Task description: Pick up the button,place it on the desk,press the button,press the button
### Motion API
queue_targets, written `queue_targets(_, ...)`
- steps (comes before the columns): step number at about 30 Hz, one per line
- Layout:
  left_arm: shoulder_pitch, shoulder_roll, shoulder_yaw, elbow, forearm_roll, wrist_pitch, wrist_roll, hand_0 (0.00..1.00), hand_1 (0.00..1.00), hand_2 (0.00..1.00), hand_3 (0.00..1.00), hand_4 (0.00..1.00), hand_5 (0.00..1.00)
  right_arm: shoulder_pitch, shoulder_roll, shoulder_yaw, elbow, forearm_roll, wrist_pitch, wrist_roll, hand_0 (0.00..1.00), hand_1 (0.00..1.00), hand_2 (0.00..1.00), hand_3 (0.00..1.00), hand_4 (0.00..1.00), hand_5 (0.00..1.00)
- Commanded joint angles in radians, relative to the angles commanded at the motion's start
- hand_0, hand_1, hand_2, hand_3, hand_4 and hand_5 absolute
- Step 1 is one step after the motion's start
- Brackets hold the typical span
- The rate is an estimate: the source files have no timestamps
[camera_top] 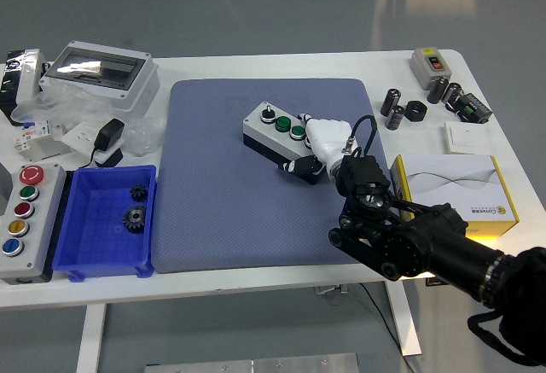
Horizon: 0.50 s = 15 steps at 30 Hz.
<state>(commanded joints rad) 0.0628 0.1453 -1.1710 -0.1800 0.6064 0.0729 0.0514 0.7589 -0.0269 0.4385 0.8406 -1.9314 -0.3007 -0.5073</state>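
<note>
White tabletop [256,283] spans the middle of the frame, and a blue-grey mat [222,194] is spread over its middle. On the mat, just right of centre, the button box [277,138] is set at an angle: a grey lid over a dark base, with a black knob and two green buttons [290,125] seen along the top. The box's right end is covered by the right hand [320,142], which is brought in from the lower right of the frame. Its white fingers [314,127] are curled down over the lid beside the buttons, while the thumb [303,166] is tucked against the near side wall; whether a button is pressed cannot be told. No left hand is seen.

The box is judged rigid and moderately heavy, with smooth plastic walls that could slip under a loose grip, though the mat should keep it from sliding. It is best taken across its long side walls, away from the raised caps. A firm, vertical push is called for on each button so that the box is not tipped
</note>
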Motion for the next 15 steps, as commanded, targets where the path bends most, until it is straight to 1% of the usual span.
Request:
queue_targets(3,0.001,0.0,0.003,0.0,-0.003,0.0,-0.002,0.661,0.63,0.62,0.708,0.751,0.183,0.0,0.0,-0.006,-0.002,-0.011,-0.01,-0.002,0.248,0.462,0.552,0.836,0.866,0.295)
queue_targets(4,0.002,0.0,0.004,0.0,-0.004,-0.001,-0.002,0.659,0.63,0.62,0.708,0.751,0.182,0.0,0.0,-0.009,-0.003,-0.016,-0.011,-0.003,0.167,0.376,0.452,0.708,0.494,0.219)
queue_targets(9,0.004,0.001,0.006,0.0,-0.006,-0.001,-0.007,0.659,0.63,0.62,0.708,0.751,0.182,-0.002,-0.001,-0.018,-0.002,-0.036,-0.004,-0.003,0.167,0.376,0.452,0.708,0.494,0.219)
queue_targets(10,0.004,0.0,0.006,0.0,-0.007,-0.001,-0.007,0.656,0.631,0.62,0.706,0.751,0.182,-0.003,-0.002,-0.017,0.001,-0.041,-0.004,-0.001,0.105,0.311,0.358,0.602,0.392,0.103)
queue_targets(13,0.005,-0.001,0.005,0.0,-0.005,0.0,-0.006,0.656,0.631,0.62,0.706,0.751,0.182,-0.004,-0.014,-0.014,0.025,-0.051,-0.004,0.013,0.105,0.311,0.358,0.602,0.392,0.103)
queue_targets(15,0.006,-0.002,0.004,0.0,-0.004,0.0,-0.006,0.656,0.631,0.62,0.706,0.751,0.182,-0.004,-0.031,-0.017,0.054,-0.047,-0.012,0.032,0.105,0.311,0.358,0.602,0.392,0.103)
